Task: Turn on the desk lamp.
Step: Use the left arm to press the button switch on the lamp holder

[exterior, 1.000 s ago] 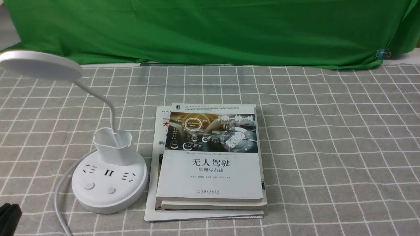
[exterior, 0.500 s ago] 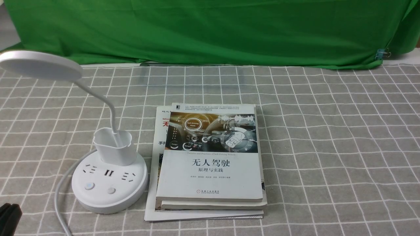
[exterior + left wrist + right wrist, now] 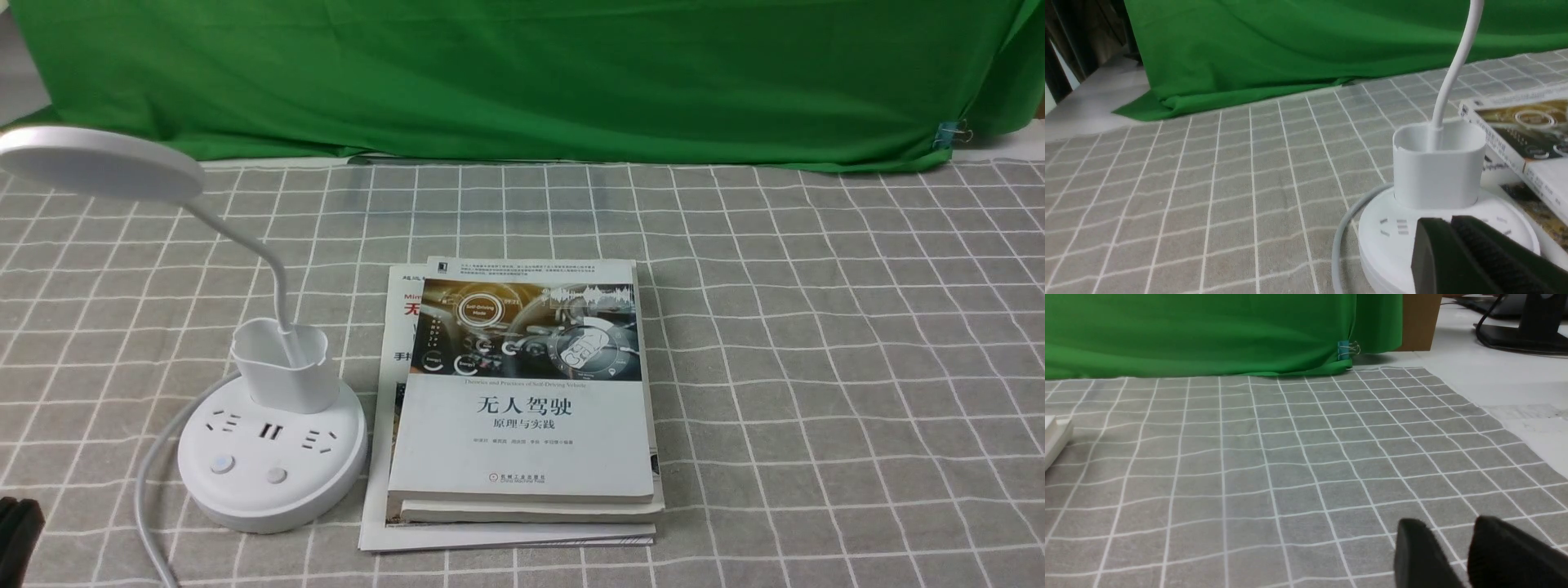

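Observation:
The white desk lamp [image 3: 272, 461] stands at the front left of the table. Its flat oval head [image 3: 98, 163] is over the far left on a thin bent neck, which rises from a small cup [image 3: 286, 367]. Two round buttons [image 3: 221, 465] sit on the near side of its base. The head does not look lit. My left gripper [image 3: 16, 531] is a dark tip in the bottom left corner, left of the base and apart from it. In the left wrist view the left gripper [image 3: 1447, 221] is shut and empty, just short of the lamp base [image 3: 1392, 241]. My right gripper [image 3: 1447, 535] is open and empty, low over the cloth.
A stack of books [image 3: 522, 392] lies just right of the lamp base. The lamp's grey cord [image 3: 147, 490] curves round the base's left side toward the front edge. A green cloth [image 3: 522, 73] hangs along the back. A checked grey cloth [image 3: 816, 367] covers the table.
The left gripper's tip in the front view's corner has barely moved. The lamp and books have not moved.

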`<state>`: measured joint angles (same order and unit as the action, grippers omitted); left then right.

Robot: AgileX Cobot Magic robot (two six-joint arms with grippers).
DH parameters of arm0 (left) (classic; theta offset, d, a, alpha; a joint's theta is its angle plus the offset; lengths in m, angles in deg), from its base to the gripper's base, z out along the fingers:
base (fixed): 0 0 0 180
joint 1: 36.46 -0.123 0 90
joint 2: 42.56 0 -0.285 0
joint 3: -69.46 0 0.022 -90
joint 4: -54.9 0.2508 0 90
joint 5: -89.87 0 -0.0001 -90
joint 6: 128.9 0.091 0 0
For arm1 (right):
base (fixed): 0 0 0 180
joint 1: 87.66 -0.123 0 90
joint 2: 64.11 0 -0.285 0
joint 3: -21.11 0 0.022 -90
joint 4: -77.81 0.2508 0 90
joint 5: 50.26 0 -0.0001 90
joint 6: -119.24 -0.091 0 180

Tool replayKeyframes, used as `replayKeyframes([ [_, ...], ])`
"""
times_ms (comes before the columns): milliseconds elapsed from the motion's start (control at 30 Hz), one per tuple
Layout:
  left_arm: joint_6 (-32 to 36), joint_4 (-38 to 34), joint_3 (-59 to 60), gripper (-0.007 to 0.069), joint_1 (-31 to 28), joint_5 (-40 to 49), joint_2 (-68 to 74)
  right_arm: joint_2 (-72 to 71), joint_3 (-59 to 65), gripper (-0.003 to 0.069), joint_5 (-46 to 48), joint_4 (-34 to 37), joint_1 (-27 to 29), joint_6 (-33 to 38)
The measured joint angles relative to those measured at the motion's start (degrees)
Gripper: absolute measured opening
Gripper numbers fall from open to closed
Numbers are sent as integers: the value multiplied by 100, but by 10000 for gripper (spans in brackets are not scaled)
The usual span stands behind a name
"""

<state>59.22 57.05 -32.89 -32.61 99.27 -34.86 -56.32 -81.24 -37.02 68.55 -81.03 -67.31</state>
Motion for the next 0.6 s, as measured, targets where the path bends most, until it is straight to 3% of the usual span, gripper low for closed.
replayKeyframes([
  [233,0,-15,0,18,0,-1483,0,0,0,245,0,0,0,0],
  [600,0,-15,0,18,0,-1640,0,0,0,245,0,0,0,3],
])
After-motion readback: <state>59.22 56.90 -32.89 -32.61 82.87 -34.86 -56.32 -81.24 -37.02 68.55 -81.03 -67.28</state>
